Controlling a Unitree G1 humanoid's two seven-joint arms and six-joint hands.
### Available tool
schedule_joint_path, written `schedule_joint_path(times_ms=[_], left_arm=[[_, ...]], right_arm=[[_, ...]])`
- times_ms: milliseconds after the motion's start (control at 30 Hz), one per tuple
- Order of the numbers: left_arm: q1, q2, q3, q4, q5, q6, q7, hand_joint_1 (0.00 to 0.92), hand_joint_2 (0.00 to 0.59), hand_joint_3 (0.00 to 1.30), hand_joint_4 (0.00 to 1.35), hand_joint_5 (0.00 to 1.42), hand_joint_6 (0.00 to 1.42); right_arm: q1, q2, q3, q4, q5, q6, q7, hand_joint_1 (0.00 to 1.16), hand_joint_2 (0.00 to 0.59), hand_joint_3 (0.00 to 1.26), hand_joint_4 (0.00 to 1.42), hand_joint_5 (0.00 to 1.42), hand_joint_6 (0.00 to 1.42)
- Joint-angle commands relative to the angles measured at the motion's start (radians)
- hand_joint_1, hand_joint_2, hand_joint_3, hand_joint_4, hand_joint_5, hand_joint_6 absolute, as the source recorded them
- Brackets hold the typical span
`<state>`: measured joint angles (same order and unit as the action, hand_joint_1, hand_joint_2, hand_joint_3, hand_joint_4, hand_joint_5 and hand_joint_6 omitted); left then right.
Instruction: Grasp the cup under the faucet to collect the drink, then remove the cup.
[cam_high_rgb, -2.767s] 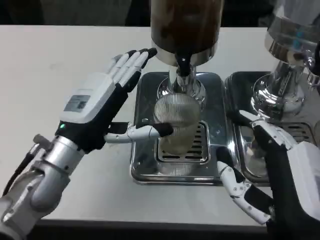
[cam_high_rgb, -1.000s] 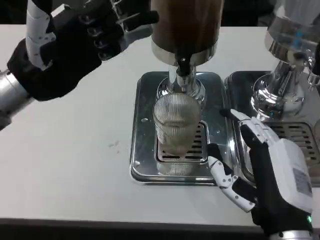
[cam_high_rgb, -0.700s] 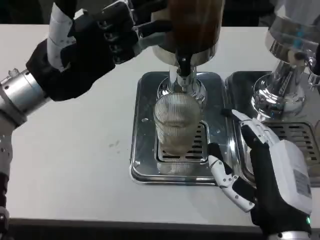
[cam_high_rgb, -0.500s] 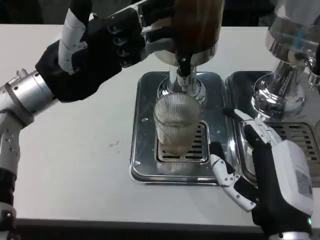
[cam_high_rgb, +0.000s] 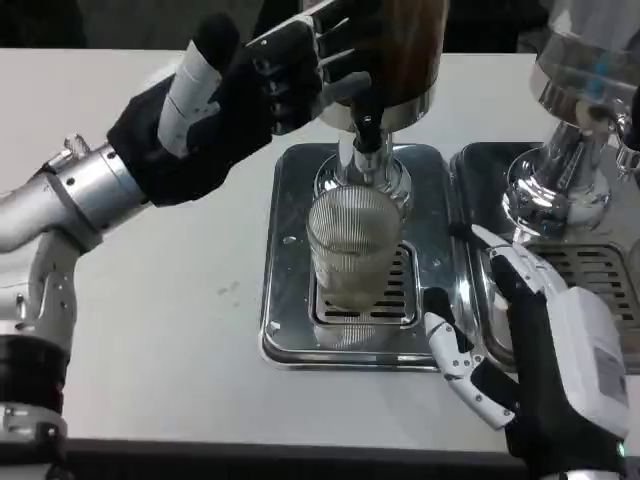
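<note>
We see free table (cam_high_rgb: 180, 300) left of the tray (cam_high_rgb: 290, 330); the ribbed cup (cam_high_rgb: 352, 245) stands under the faucet (cam_high_rgb: 367, 135). Our right hand (cam_high_rgb: 530, 350) waits beside, fingers spread, holding nothing; our left hand (cam_high_rgb: 240, 100) reaches the dispenser (cam_high_rgb: 385, 55), grip unclear.

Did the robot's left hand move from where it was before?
Yes. The left hand left the cup and rose toward the dispenser, now reaching beside its faucet.

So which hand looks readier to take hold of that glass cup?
Probably the right hand: it waits open beside the cup on the drip tray, while the left hand is raised at the dispenser.
</note>
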<state>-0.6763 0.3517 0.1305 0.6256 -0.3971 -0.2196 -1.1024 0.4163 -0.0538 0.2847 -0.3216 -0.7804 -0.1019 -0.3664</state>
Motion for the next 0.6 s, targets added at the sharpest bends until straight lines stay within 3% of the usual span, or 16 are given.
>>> schedule_joint_path(times_ms=[33, 600], left_arm=[[0.001, -0.013, -0.016, -0.007, 0.032, -0.043, 0.012, 0.000, 0.027, 0.05, 0.00, 0.05, 0.04], [-0.012, -0.029, -0.051, 0.130, 0.123, -0.175, 0.060, 0.000, 0.024, 0.05, 0.00, 0.04, 0.04]], right_arm=[[0.011, -0.002, 0.003, -0.001, 0.005, -0.003, -0.012, 0.44, 0.437, 0.27, 0.23, 0.16, 0.11], [0.021, -0.008, 0.005, -0.013, 0.010, -0.002, 0.000, 0.43, 0.437, 0.28, 0.24, 0.17, 0.11]])
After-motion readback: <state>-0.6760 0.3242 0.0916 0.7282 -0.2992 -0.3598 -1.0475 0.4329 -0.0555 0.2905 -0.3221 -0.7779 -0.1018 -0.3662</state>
